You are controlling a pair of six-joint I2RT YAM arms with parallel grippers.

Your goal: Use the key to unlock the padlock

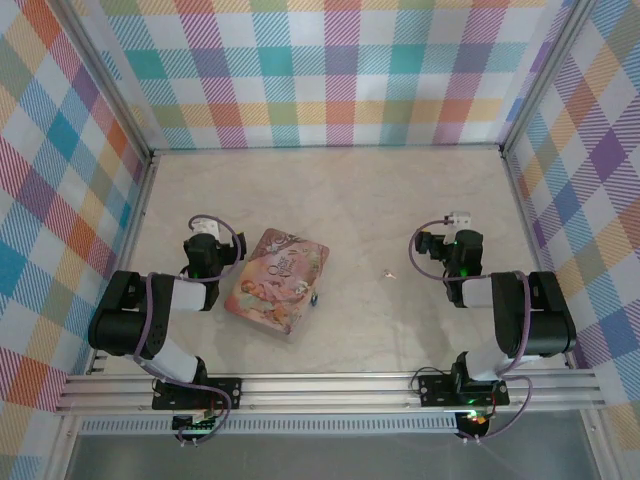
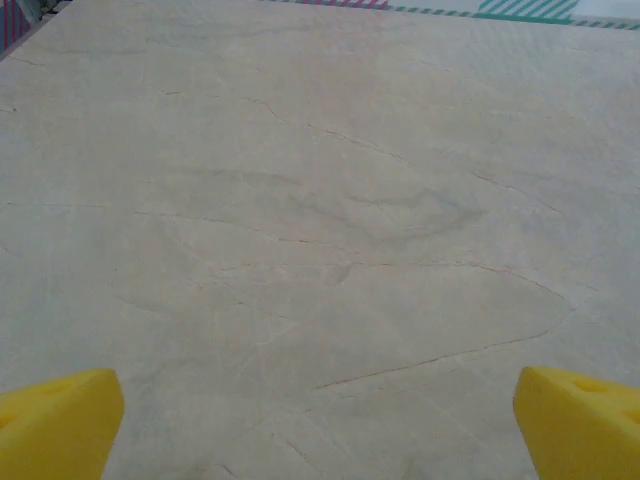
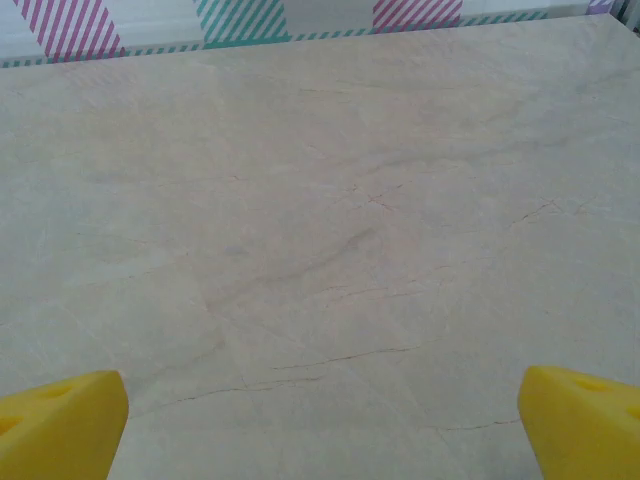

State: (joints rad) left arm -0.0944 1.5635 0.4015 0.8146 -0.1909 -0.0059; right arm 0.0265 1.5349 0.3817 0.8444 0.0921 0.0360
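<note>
You're looking down on a pale, marble-patterned table [image 1: 350,190], smooth and thinly veined, fenced in by plaid walls [image 1: 330,70]. The biggest item on it is the flat pink tin [image 1: 277,283], a rounded-corner rectangle with a printed picture on its lid, lying slanted just right of your left arm [image 1: 150,320]. Your left gripper [image 2: 320,425] has its jaws spread wide, with the yellow wedge-shaped fingertips [image 2: 60,420] out at the frame corners. It holds nothing and touches nothing, with bare table beneath. Your right gripper [image 3: 322,425] is the same: wide apart and empty, over bare stone. The padlock [image 1: 316,297], a tiny dark thing, sits right at the tin's right edge. The key [image 1: 387,272], a pale metal sliver, lies apart from it, between the tin and your right arm [image 1: 520,310].
</note>
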